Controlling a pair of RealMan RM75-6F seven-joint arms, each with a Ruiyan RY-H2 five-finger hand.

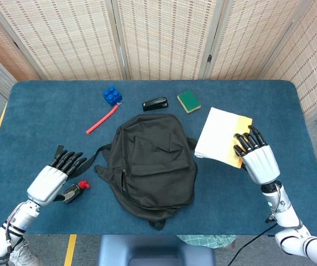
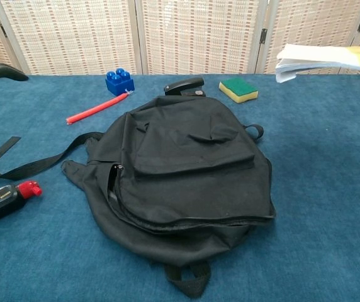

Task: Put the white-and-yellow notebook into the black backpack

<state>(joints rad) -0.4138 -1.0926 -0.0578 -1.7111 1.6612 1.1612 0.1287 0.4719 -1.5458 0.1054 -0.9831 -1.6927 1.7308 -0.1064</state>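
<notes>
Here, the white-and-yellow notebook [image 1: 220, 136] is held clear of the blue tabletop [image 1: 269, 105], to the right of the black backpack [image 1: 150, 163], which lies flat and looks partly unzipped. The likely trouble: the notebook is gripped only at its yellow edge, so its white pages could sag or slip free as it travels, and with only a narrow opening showing it may simply land on top of the bag. The right robot hand [image 1: 255, 158] grips that yellow edge, fingers curled over it. The left robot hand [image 1: 53, 176] holds nothing, fingers extended and apart, just beside a small red-capped bottle [image 1: 73, 191].
</notes>
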